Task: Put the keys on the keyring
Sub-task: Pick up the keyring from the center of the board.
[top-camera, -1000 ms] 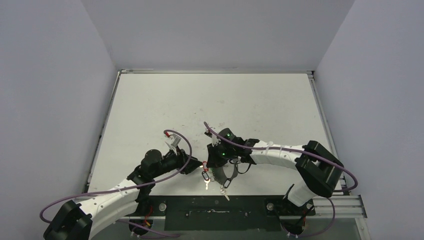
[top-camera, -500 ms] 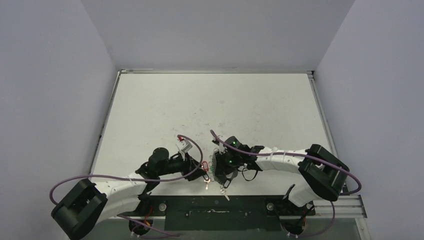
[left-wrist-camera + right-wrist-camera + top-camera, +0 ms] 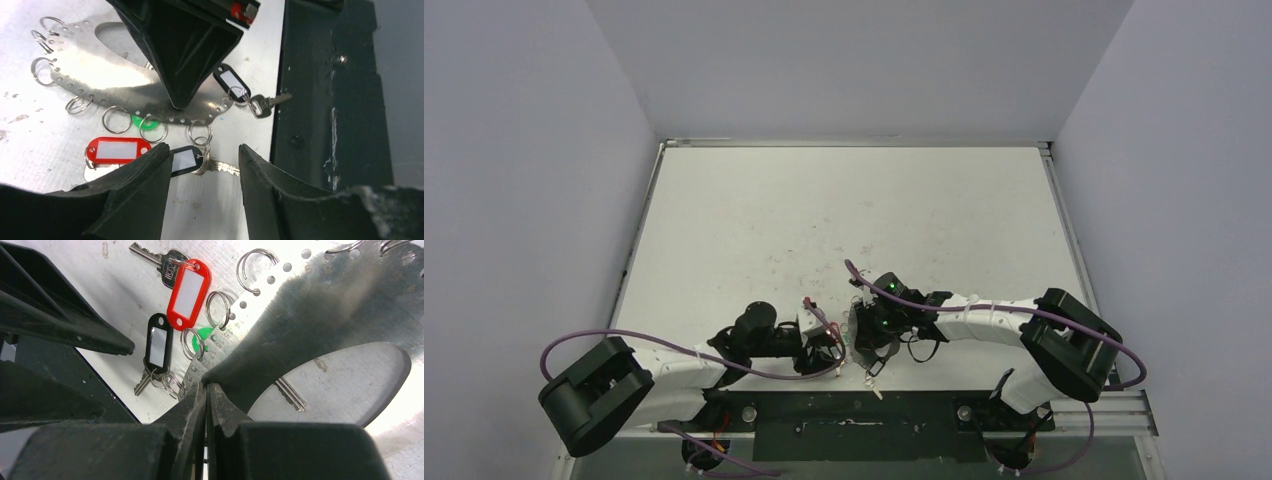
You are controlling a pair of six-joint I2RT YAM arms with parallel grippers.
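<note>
**Right end effector** (image 3: 206, 390): you have its fingers pressed together on the rim of the keyring. In the left wrist view it shows as a black wedge whose tip meets the plate.

**Flat silvery metal keyring** (image 3: 325, 310): a crescent plate with a row of small holes along its edge and a fringe of split wire rings. You find it low on the white desk (image 3: 844, 200), near the front edge and between the two arms. You cannot tell whether it lies fully flat.

**Left end effector** (image 3: 202, 150): spread, with nothing between its black fingers (image 3: 135, 190). It points at the ringed edge of the plate.

**Silver key with the red plastic tag** (image 3: 189, 287): lies on the desk just beside the fringe of rings. You cannot tell whether it is hooked to any of them.

**Green plastic tag** (image 3: 141, 121): only partly in view behind two rings at the plate's edge. You cannot make out its key.

**Key with a black plastic tag** (image 3: 185, 160): lies next to the red tag, beyond the gap of your left fingers. It is linked through a short chain of rings to the plate.

**Second black-tagged key** (image 3: 231, 80): sits at the plate's end, its blade reaching the dark front rail (image 3: 325, 125).
</note>
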